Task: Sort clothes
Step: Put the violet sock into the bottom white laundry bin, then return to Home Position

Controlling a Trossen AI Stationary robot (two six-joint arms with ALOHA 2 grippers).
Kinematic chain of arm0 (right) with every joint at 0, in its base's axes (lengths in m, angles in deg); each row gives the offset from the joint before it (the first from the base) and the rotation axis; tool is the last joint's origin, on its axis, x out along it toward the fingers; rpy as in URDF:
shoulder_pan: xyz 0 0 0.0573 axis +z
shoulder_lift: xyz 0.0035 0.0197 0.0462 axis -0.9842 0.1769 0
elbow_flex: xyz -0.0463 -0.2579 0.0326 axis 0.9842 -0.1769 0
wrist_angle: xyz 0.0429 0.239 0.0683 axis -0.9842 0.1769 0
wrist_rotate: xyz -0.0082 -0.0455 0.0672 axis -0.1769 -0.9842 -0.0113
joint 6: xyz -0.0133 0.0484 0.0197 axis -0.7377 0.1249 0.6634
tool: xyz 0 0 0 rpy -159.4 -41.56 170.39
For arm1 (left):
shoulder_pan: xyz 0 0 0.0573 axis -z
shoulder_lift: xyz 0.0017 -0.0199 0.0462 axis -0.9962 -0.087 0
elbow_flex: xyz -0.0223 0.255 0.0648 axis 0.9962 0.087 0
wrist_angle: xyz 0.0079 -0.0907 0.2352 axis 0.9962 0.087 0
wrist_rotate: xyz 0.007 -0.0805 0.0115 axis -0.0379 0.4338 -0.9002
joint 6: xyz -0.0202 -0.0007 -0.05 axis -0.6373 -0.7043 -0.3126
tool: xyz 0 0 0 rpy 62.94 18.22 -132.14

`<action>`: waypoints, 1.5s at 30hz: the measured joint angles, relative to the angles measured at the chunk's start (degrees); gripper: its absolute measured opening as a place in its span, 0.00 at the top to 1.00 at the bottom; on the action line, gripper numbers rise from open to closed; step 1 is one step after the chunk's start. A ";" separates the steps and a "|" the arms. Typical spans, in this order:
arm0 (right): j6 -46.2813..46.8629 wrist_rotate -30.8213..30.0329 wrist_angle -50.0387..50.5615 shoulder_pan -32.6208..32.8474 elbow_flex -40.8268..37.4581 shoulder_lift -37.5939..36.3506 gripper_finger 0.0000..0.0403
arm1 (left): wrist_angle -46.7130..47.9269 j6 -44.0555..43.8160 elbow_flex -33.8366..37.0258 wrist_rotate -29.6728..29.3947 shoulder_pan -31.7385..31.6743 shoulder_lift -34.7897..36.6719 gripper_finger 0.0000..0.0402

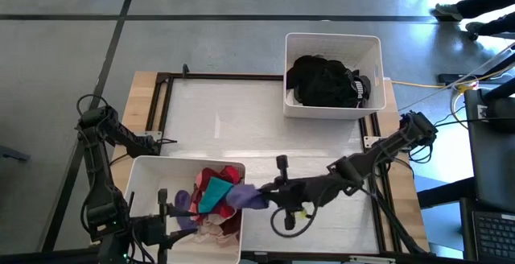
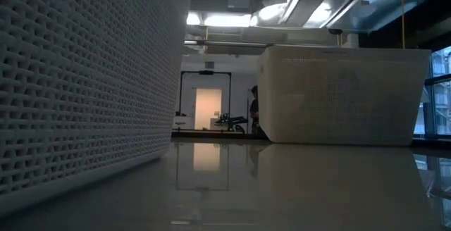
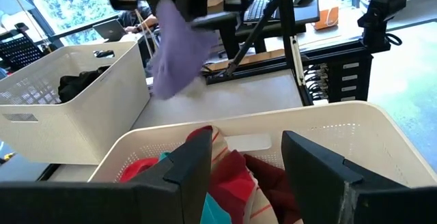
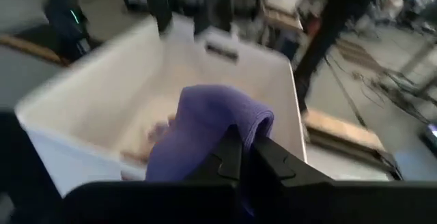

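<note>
A purple garment (image 1: 245, 195) hangs over the right rim of the near-left white bin (image 1: 141, 175), with my right gripper (image 4: 242, 159) shut on it. Inside that bin lie red, teal and pink clothes (image 1: 213, 200). My left gripper (image 3: 246, 176) stands open over the bin's near-left part, with nothing between its fingers. The left wrist view shows the purple garment (image 3: 177, 53) dangling beyond the bin's far wall. Black clothes (image 1: 326, 83) lie in the far-right white bin (image 1: 374, 51). Neither gripper appears in the low view. My right gripper pinches a bunched fold of the purple garment (image 4: 256, 125) between its two fingers. The fingers reach in roughly level from the table's right side. The garment hangs slack below them (image 3: 171, 74), lifted clear of the clothes in the bin.
Bare table surface (image 1: 241, 119) stretches between the two bins. The low view shows the near bin's wall (image 2: 70, 83) and the far bin (image 2: 345, 94). A wooden frame (image 1: 145, 95) borders the table. A person's feet (image 1: 455, 10) show at the far right.
</note>
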 joint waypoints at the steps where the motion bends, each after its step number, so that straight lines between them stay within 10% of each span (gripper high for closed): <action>1: -0.22 2.05 -2.27 -0.66 0.01 0.33 0.97 | 0.00 -0.03 0.00 -0.01 0.00 0.00 0.58; 13: -0.01 18.73 -22.47 -8.45 0.00 9.75 0.97 | -1.00 1.65 0.00 -2.31 -0.75 -0.02 0.58; 26: 0.09 24.04 -35.01 -10.35 6.57 22.96 0.93 | -11.86 15.59 -0.04 -9.97 -3.13 3.31 0.58; 38: 0.09 22.55 -13.25 -9.88 13.70 22.14 0.42 | -8.63 15.98 -0.02 -2.49 -4.83 4.48 0.58; 45: 2.34 12.10 8.57 -6.04 16.50 12.56 0.35 | 8.04 7.10 -0.02 -2.11 -6.26 8.56 0.58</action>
